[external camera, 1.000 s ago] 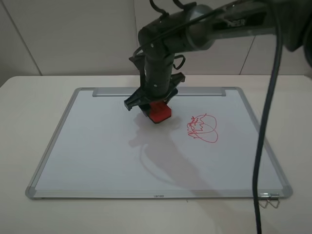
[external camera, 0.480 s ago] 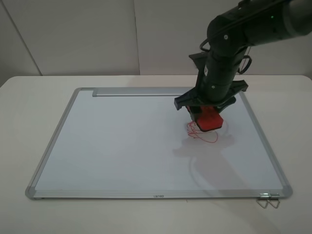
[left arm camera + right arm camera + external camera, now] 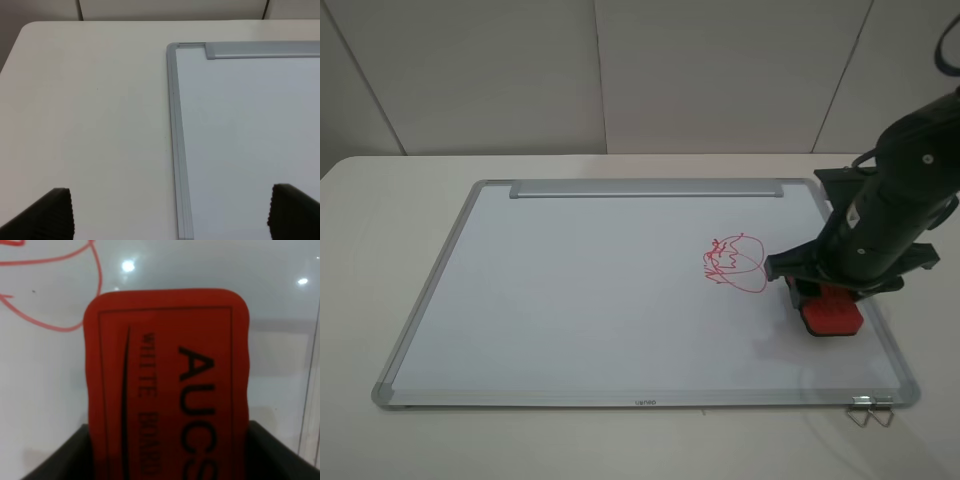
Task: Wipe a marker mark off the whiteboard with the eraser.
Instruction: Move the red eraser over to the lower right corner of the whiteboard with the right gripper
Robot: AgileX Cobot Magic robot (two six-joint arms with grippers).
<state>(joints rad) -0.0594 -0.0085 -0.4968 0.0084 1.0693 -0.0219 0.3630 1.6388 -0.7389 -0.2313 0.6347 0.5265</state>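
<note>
- Right gripper (image 3: 827, 300), clamped on the eraser (image 3: 831, 309), has swept from left of the marker mark (image 3: 735, 264) to its right.
- Mark remains intact on the whiteboard (image 3: 570, 300); no wiping achieved.
- Left gripper (image 3: 170, 215): jaws spread, empty.

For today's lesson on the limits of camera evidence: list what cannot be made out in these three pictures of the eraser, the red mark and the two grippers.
- Eraser: its base and any contact with the whiteboard are hidden under its body, both views.
- Eraser lettering: cut off by the right wrist frame edge and right gripper.
- Marker mark: only partly inside the right wrist view.
- Left gripper: only the fingertips show.
</note>
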